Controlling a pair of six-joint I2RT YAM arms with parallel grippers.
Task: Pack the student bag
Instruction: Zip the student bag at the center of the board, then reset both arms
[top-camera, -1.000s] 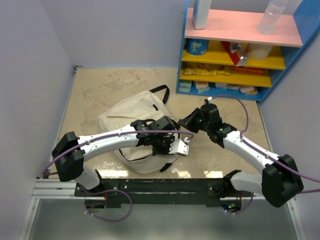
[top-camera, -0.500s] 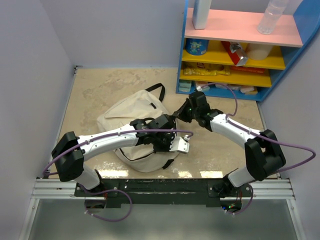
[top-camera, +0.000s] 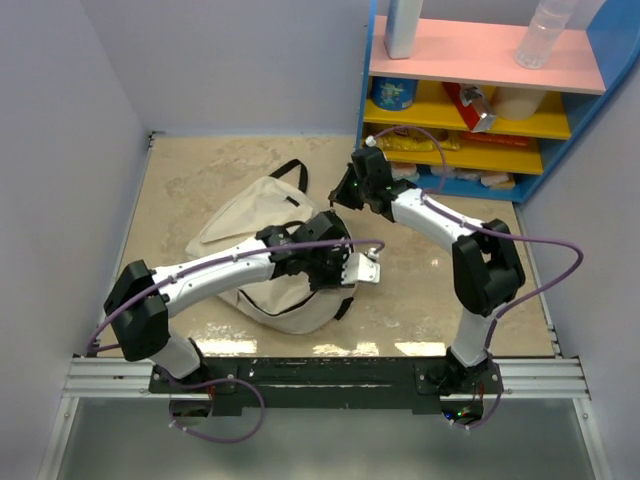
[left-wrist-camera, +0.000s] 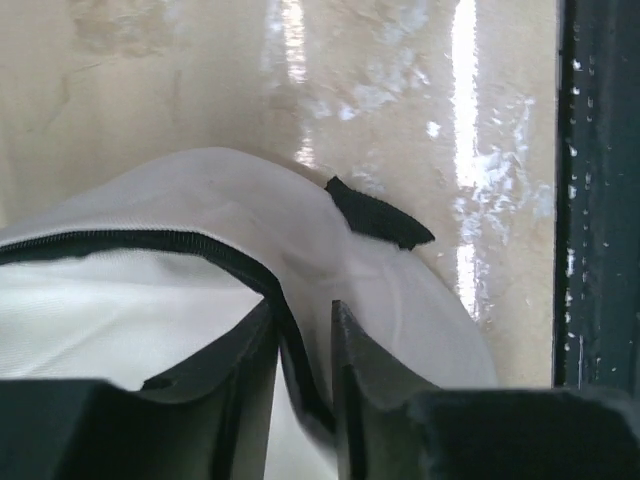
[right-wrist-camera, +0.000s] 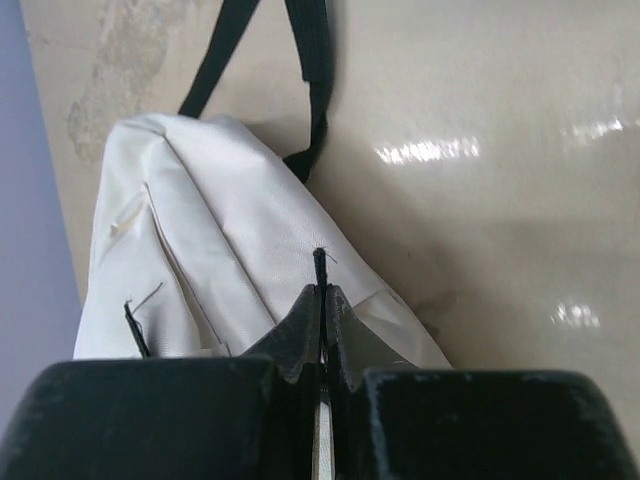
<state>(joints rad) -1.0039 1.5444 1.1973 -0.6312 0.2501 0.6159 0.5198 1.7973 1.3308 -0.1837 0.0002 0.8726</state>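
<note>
We see the student bag (top-camera: 262, 235), a soft beige fabric backpack, slumped on the tan tabletop left of centre. Its black straps (top-camera: 291, 170) trail off the far end toward the back wall. A black zipper line (left-wrist-camera: 150, 243) curves along its near edge, and a small black tab (left-wrist-camera: 380, 214) sticks out there.

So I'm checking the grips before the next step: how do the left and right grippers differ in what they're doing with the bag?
The right gripper has its fingers pressed together on a thin black tab at the student bag's far right edge; the left gripper shows a narrow gap, with the black zipper edge running between its fingers. The right arm reaches out toward the shelf; the left works nearer the arm bases. Both touch the same beige bag.
</note>
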